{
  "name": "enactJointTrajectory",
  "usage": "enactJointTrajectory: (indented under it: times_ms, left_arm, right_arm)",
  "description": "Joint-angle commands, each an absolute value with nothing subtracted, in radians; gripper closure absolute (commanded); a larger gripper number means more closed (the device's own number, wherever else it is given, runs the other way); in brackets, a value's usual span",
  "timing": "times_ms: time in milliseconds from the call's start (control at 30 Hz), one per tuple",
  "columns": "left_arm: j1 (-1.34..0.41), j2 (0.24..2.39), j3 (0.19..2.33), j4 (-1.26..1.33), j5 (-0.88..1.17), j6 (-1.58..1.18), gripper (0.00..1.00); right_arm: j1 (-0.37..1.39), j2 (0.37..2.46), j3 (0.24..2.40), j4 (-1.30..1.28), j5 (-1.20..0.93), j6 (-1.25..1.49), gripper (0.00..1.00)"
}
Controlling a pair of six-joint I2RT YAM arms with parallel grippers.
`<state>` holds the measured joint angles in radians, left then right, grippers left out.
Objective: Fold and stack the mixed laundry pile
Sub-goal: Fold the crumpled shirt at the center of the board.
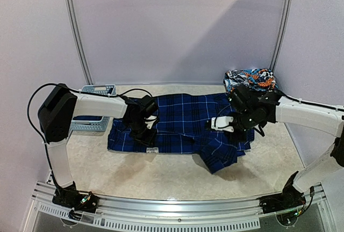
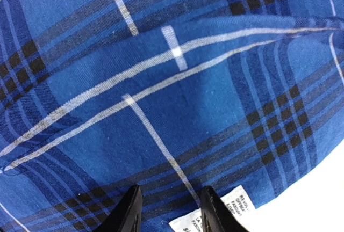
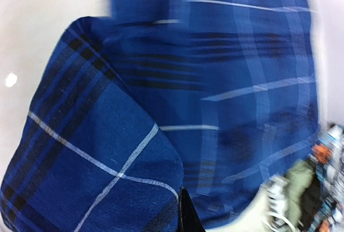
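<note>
A blue-and-black plaid shirt [image 1: 183,116] lies spread across the middle of the table. My left gripper [image 1: 145,130] is low over its front-left part, near the white care label [image 2: 236,205]. Its fingers [image 2: 126,213] stand apart over flat cloth [image 2: 161,108], holding nothing. My right gripper [image 1: 220,124] is at the shirt's right side, shut on a raised fold of plaid [image 3: 107,151]. Only one dark fingertip [image 3: 188,216] shows there, with the cloth bulging beside it. A patterned orange-and-blue garment [image 1: 250,79] sits bunched at the back right.
A light-blue slotted basket [image 1: 88,124] stands at the left, behind the left arm. Bare beige table [image 1: 161,173] runs along the front. The patterned garment [image 3: 317,189] lies close to the right gripper. Metal frame posts rise at the back.
</note>
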<state>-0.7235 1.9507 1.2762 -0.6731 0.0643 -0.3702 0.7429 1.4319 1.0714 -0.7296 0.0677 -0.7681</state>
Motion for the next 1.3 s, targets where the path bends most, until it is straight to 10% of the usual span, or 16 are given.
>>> enactJointTrajectory:
  times_ms: [0,733,1133,1267]
  left_arm:
    - [-0.712,1.952,1.268,-0.657,0.074,-0.363,0.61]
    - [-0.71,1.914,1.263,-0.664,0.083,-0.341,0.6]
    - [-0.71,1.913,1.262,-0.671,0.083,-0.331,0.6]
    - [-0.71,1.921,1.275,-0.677,0.082,-0.326,0.6]
  right_arm:
    - [0.62,1.477,1.213,-0.667,0.083,-0.753,1.0]
    - [0.592,1.467,1.316,-0.778,-0.097,-0.61,0.97]
    - [0.593,1.436,1.162,-1.045,-0.431,-0.824,0.81]
    - [0.593,1.431,1.181,-1.153,-0.474,-0.913,0.54]
